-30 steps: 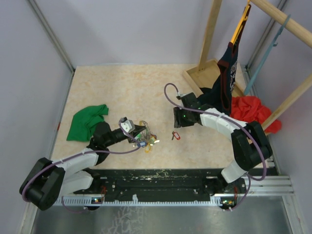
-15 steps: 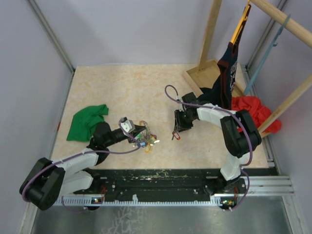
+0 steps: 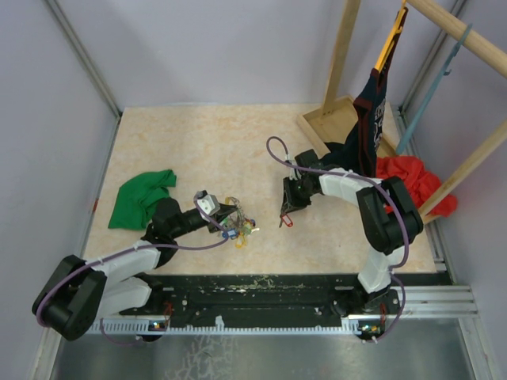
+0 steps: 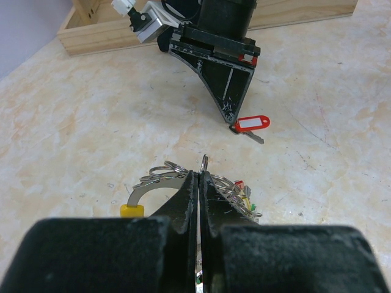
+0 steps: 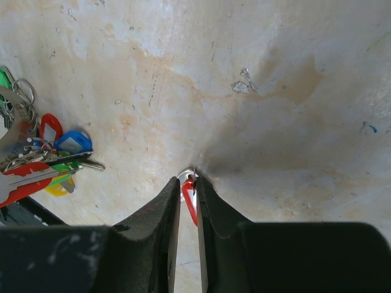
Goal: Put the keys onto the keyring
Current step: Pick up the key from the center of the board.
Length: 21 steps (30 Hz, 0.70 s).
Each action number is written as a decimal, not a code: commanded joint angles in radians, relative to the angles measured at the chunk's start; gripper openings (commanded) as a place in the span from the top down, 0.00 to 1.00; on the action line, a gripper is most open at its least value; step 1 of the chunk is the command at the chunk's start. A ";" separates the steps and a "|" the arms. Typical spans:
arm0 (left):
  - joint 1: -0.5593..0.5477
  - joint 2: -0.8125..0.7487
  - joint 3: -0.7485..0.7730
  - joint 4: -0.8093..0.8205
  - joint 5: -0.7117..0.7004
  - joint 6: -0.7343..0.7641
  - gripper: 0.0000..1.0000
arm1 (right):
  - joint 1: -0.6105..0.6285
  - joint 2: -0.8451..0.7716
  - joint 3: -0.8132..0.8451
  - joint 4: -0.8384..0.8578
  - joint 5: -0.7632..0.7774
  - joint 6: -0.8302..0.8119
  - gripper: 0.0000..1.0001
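Observation:
The keyring (image 3: 240,228) lies left of the table's centre, with a bunch of green, yellow, blue and red tagged keys. My left gripper (image 3: 226,219) is shut on its thin metal ring (image 4: 204,163), and the bunch (image 4: 239,191) spreads around the fingertips. A loose key with a red tag (image 4: 251,124) lies on the table to the right, also showing in the top view (image 3: 287,222). My right gripper (image 3: 283,214) points down, closing on this key's ring end, with the red tag (image 5: 191,196) edge-on between the fingers. The bunch (image 5: 38,154) shows at the left of the right wrist view.
A green cloth (image 3: 141,196) lies at the left. A red cloth (image 3: 408,180) and a hanging dark garment (image 3: 368,119) are at the right by a wooden rack. A wooden tray (image 3: 326,120) stands at the back right, also in the left wrist view (image 4: 91,33).
My right gripper has swung left and down onto the red-tagged key and is closing on it. My left gripper still holds the keyring, and the bunch has not shifted.

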 commanded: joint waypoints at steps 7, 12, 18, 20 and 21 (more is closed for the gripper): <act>0.005 0.003 0.018 0.018 0.018 -0.012 1.00 | -0.009 0.023 0.015 0.022 -0.020 -0.008 0.84; 0.005 0.008 0.019 0.017 0.019 -0.013 1.00 | -0.009 0.020 0.014 0.011 -0.020 -0.015 0.84; 0.005 0.010 0.021 0.017 0.019 -0.013 1.00 | -0.009 -0.005 0.015 -0.007 -0.025 -0.023 0.83; 0.005 0.013 0.022 0.019 0.020 -0.014 1.00 | -0.009 -0.011 0.013 -0.010 -0.023 -0.024 0.83; 0.005 0.015 0.022 0.019 0.020 -0.014 1.00 | -0.009 -0.014 0.012 -0.011 -0.023 -0.024 0.83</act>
